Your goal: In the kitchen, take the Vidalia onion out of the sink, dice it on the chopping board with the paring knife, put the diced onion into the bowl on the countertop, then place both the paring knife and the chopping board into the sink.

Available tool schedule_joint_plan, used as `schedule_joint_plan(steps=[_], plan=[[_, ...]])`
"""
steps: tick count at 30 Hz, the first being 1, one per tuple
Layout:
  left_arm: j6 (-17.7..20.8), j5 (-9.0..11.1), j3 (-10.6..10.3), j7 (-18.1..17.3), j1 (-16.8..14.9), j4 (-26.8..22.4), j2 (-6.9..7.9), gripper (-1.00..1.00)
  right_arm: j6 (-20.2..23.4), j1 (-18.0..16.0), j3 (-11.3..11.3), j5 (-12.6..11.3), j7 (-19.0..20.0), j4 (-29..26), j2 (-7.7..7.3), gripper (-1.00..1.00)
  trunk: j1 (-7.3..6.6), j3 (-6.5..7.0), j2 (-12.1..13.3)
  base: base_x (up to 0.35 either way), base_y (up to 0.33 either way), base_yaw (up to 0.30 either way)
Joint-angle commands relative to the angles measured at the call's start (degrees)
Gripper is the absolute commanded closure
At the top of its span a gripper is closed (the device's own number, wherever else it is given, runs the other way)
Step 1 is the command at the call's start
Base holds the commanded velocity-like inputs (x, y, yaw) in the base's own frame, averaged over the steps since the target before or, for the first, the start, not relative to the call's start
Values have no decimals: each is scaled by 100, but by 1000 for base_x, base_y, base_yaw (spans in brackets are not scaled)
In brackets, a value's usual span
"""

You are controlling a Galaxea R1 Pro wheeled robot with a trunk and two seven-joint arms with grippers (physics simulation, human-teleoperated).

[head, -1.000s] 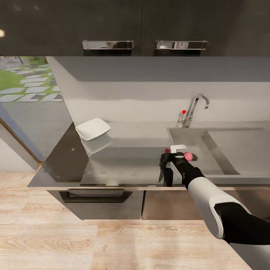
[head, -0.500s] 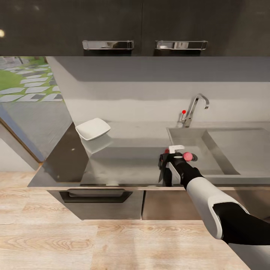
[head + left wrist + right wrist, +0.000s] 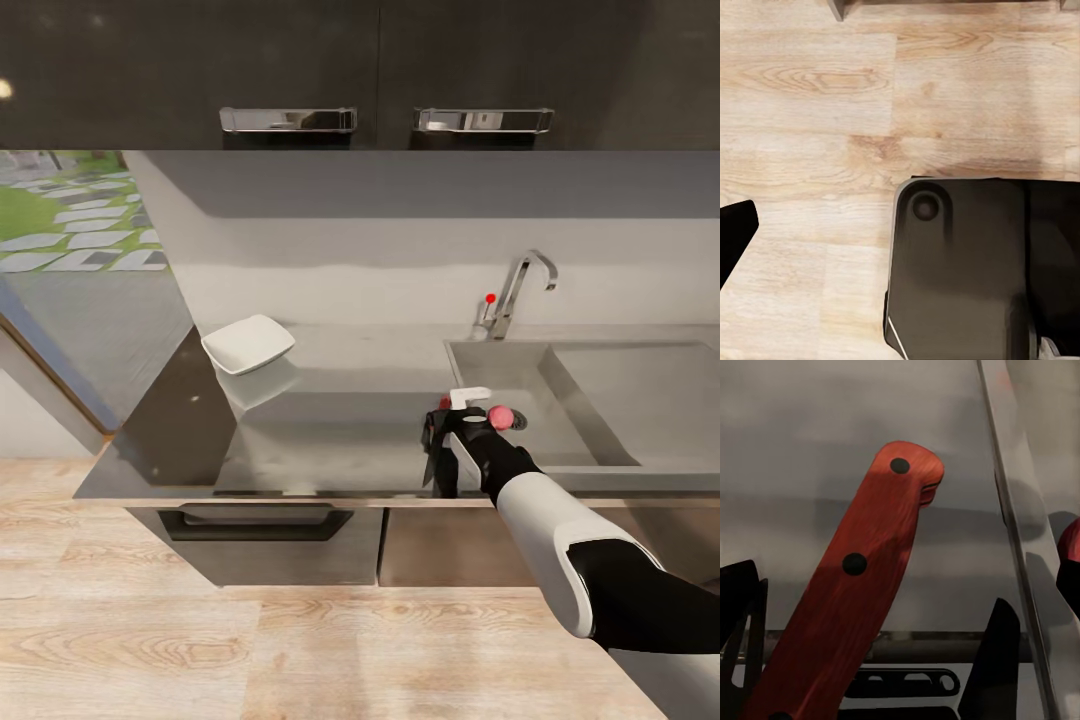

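The right gripper (image 3: 447,428) hangs over the front edge of the countertop (image 3: 340,430), just beside the sink's (image 3: 600,400) near corner, its fingers (image 3: 999,660) open around the paring knife (image 3: 432,455), whose dark blade points down toward the front edge. In the right wrist view the reddish handle (image 3: 855,585) runs between the two dark fingers. The Vidalia onion (image 3: 501,416) lies inside the basin near that corner, close to the wrist. The white bowl (image 3: 248,343) sits at the worktop's far left corner. The left gripper's state cannot be told; its camera looks down at wooden floor (image 3: 810,112) and the robot's dark base (image 3: 967,270).
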Motion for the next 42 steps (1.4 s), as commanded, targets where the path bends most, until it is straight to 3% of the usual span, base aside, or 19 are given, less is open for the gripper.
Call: schedule_joint_plan(steps=[1, 17, 42], plan=[[-8, 12, -21, 37, 2, -6, 2, -100, 54, -3, 40, 21, -29, -5, -3, -100, 4, -9, -10, 0, 0, 0], [4, 12, -13, 31, 3, 5, 2, -100, 52, -3, 40, 27, -32, -129, 14, -100, 4, -9, -10, 0, 0, 0], [6, 12, -12, 28, -1, 78, -2, -100, 179, -3, 33, 14, -69, -1295, -2, -100, 4, -9, -10, 0, 0, 0]])
